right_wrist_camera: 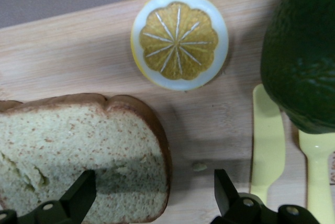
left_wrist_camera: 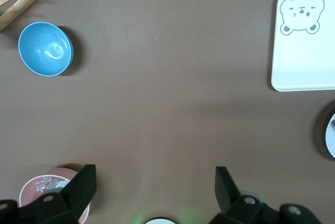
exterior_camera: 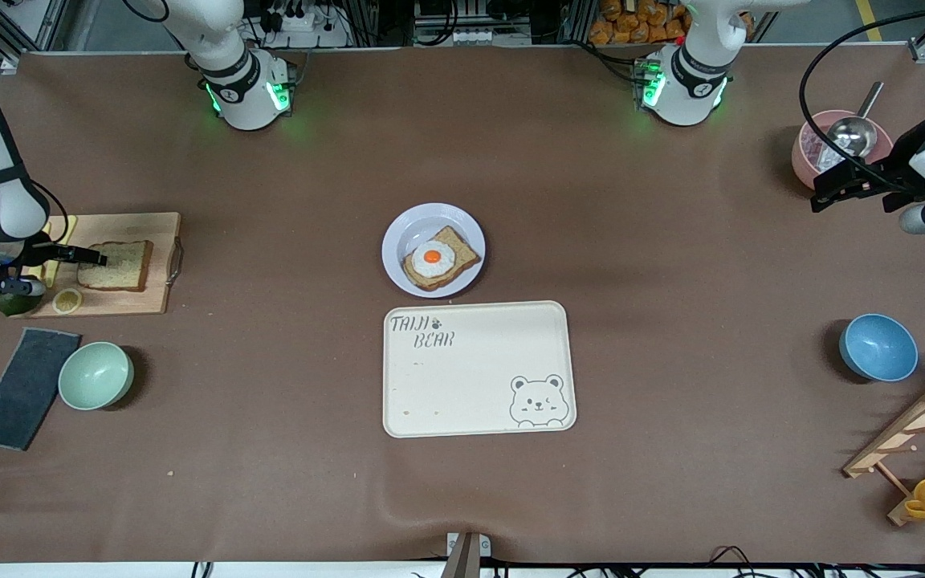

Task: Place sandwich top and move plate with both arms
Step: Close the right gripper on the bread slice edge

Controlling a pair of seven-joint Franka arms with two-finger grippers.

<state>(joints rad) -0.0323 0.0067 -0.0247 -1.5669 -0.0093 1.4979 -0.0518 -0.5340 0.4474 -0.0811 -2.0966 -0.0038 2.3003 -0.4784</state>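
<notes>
Step judged in hand: taking up the sandwich top (exterior_camera: pixel 116 266) — plain slice flat on the wooden cutting board (exterior_camera: pixel 159 301) at the right arm's end of the surface, beside the lemon slice (right_wrist_camera: pixel 179 40) and the dark green avocado (right_wrist_camera: pixel 302 51). Right gripper (exterior_camera: pixel 81 255) low over the board, jaws spread wide and empty, one finger (right_wrist_camera: pixel 78 198) above the slice's crumb, the other over bare wood — slice lying off to one side of the jaw gap, not centred in it. Clearly the nearer arm. Left gripper (exterior_camera: pixel 836 186) waiting over the pink pot (exterior_camera: pixel 806 152) at the left arm's end, jaws wide, nothing held. Plate (exterior_camera: pixel 399 236) with the egg-topped bread (exterior_camera: pixel 440 258) mid-surface, well apart from the board, just above the bear tray (exterior_camera: pixel 470 385) in the front view.
</notes>
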